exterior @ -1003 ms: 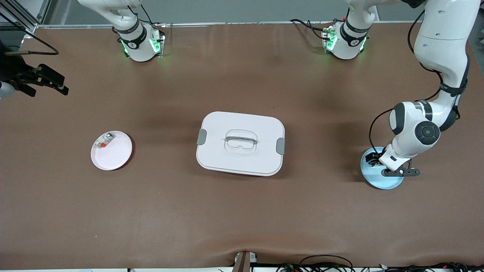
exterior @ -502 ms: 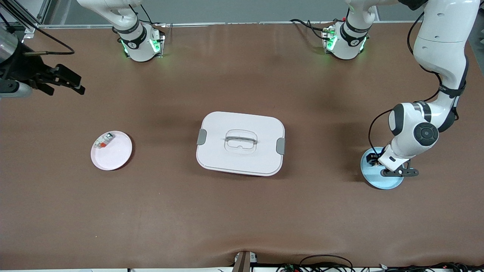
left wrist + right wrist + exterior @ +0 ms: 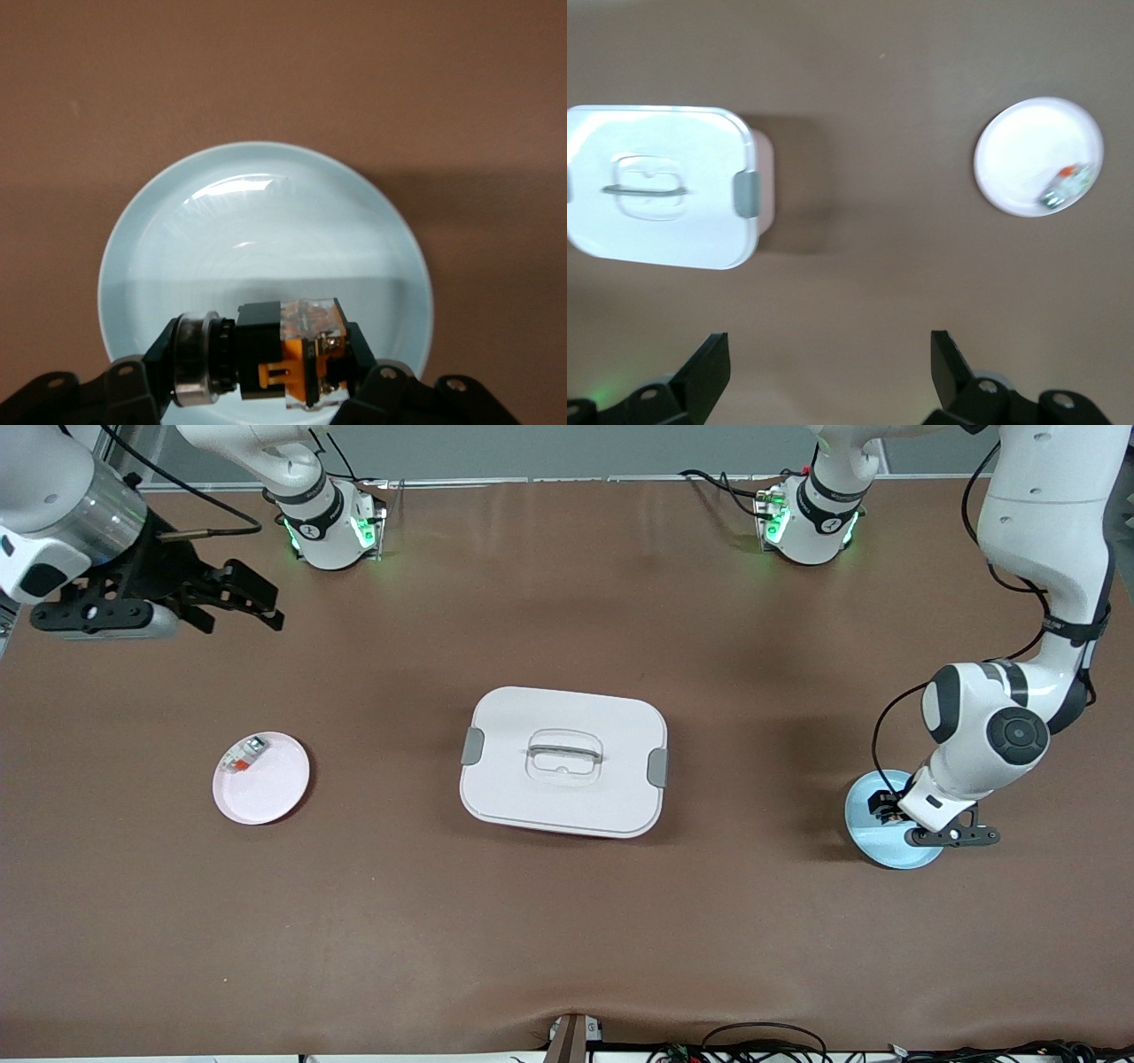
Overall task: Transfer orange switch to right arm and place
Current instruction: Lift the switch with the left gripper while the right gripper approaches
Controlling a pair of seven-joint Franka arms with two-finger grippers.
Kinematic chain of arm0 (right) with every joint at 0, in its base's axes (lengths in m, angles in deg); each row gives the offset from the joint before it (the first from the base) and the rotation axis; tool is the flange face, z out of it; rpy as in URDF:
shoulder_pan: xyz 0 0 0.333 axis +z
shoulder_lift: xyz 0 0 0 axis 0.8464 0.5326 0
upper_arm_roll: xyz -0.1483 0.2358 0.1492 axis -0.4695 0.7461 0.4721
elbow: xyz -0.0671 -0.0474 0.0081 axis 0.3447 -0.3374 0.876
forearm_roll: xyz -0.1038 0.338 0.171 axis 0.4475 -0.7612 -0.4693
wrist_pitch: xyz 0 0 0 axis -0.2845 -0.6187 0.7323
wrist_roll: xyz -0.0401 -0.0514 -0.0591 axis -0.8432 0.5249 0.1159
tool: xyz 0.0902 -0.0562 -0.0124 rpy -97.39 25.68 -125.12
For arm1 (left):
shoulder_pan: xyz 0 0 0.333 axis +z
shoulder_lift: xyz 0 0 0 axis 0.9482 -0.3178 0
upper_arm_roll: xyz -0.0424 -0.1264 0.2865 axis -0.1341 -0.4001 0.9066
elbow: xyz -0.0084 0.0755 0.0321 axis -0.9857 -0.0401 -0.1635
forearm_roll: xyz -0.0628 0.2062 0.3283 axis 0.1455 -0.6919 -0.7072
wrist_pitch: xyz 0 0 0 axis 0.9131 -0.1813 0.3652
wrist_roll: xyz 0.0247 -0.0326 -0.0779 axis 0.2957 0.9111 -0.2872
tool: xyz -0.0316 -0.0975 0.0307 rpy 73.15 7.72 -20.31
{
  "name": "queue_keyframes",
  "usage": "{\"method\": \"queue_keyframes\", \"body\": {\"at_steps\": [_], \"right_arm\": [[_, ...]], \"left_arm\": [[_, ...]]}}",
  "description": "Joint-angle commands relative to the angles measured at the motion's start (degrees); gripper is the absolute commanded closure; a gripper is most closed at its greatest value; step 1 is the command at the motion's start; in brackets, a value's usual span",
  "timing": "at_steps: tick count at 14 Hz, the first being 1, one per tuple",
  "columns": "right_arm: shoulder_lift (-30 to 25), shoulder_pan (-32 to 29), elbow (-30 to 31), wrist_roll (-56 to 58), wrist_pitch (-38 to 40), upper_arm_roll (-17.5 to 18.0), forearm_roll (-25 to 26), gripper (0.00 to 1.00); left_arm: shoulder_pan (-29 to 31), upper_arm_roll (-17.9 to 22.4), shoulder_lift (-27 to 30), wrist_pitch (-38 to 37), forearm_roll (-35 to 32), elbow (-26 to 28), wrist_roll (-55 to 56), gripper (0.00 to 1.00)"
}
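Note:
The orange switch, a small black block with an orange middle and a clear end, sits between the fingers of my left gripper, which is shut on it. It is low over the light blue plate at the left arm's end of the table. In the front view the switch shows dark over that plate, under the left gripper. My right gripper is open and empty, up over bare table near the right arm's base; its spread fingers also show in the right wrist view.
A white lidded box with a handle stands mid-table and shows in the right wrist view. A white plate toward the right arm's end holds a whitish-clear part with a red-orange patch.
The right arm has swung in from the table's edge toward the middle, gripper still open. The left gripper has shifted slightly over the blue plate, and has now closed on the switch.

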Motion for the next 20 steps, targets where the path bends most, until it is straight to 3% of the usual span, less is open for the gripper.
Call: {"method": "queue_keyframes", "body": {"at_steps": [1, 7, 9, 12, 20], "right_arm": [[0.5, 1.7, 0.0, -3.8, -0.4, -0.6, -3.3, 0.0], [0.4, 6.9, 3.7, -5.5, -4.5, -0.5, -4.1, 0.0], [-0.2, 7.1, 5.7, -5.8, -5.9, -0.6, -9.7, 0.0], [-0.9, 9.0, 7.7, -7.6, -9.5, -0.5, -10.1, 0.0], [-3.2, 13.9, 15.4, -9.5, -25.3, -0.5, -18.6, 0.0]], "left_arm": [[0.2, -1.8, 5.9, -5.9, 3.4, -0.2, 0.3, 1.0], [-0.1, -5.4, 11.0, -20.2, 7.2, -6.8, 5.4, 1.0], [-0.1, -8.6, 11.6, -22.3, 7.2, -9.2, 11.0, 1.0], [-0.2, -12.7, 11.3, -28.7, 9.9, -15.6, 18.0, 1.0], [-0.6, -23.9, 11.0, -31.8, 19.0, -24.0, 41.5, 1.0]]}}
